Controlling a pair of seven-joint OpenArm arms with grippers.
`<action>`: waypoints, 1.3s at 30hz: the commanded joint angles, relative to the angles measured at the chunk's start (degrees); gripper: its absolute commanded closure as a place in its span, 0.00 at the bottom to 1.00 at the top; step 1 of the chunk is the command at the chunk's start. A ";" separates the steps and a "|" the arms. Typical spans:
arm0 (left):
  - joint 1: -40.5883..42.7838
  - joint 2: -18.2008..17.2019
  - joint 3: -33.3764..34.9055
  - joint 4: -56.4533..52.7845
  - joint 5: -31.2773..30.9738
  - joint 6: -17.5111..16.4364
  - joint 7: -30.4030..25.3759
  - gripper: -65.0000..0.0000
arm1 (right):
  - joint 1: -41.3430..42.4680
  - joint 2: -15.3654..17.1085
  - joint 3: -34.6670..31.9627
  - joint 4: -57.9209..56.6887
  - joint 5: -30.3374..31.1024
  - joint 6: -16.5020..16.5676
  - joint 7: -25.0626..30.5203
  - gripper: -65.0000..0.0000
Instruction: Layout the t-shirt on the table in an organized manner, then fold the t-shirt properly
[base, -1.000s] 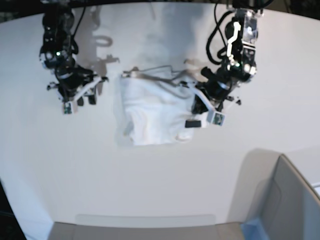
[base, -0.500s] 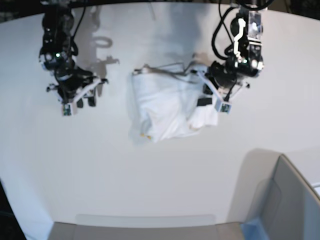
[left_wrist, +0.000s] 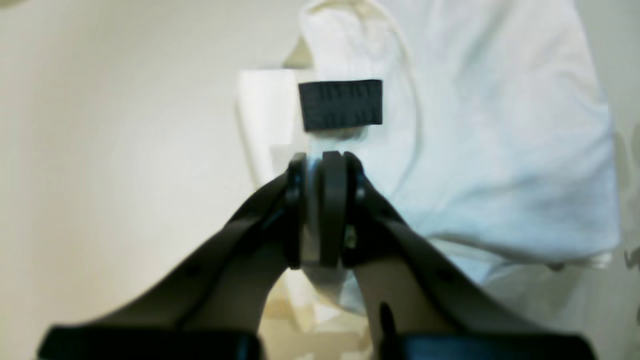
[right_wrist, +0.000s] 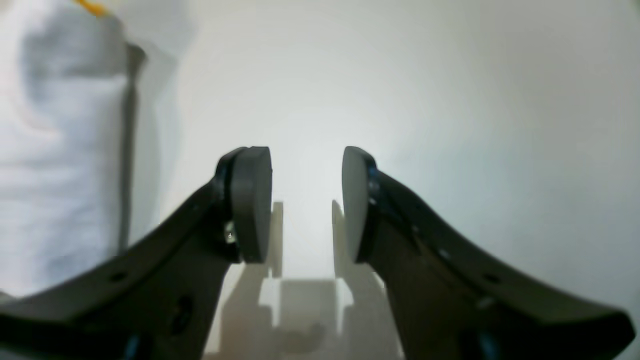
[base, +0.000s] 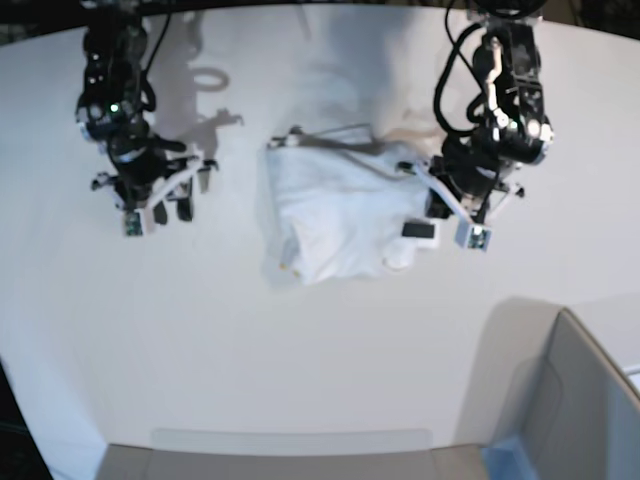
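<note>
T-shirt (base: 335, 215): bunched in a lump in the middle of the table (base: 300, 350), dark tag (left_wrist: 341, 104) showing. Left gripper (left_wrist: 320, 207): jaws almost together, pinching a thin bit of white cloth. Right gripper (right_wrist: 306, 200): jaws apart, holding nothing, off to the side. Not spread flat yet. Folding not begun.

the bunched t-shirt (base: 335, 215) takes up the table's (base: 250, 350) middle, and the left gripper (left_wrist: 320, 210), its pads pressed on a fold of the cloth, blocks the shirt's side there. the right gripper (right_wrist: 306, 202) hangs over bare top near the far edge, jaws apart and well clear of the cloth. a grey box (base: 585, 400) fills the near corner below the left arm; a grey ledge runs along most of the near edge.
</note>
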 joint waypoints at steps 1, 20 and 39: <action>-0.73 -0.03 -0.87 1.10 -0.08 0.07 -2.21 0.90 | 0.71 0.47 -0.86 1.82 0.09 0.40 1.33 0.63; -1.88 2.88 0.89 0.75 -0.08 -0.29 -4.14 0.90 | 3.53 3.37 -15.71 3.05 0.00 0.40 1.33 0.88; 6.30 4.90 10.82 0.66 -0.08 -0.29 -4.32 1.00 | 30.78 0.03 -30.39 -24.11 0.00 0.40 5.64 0.88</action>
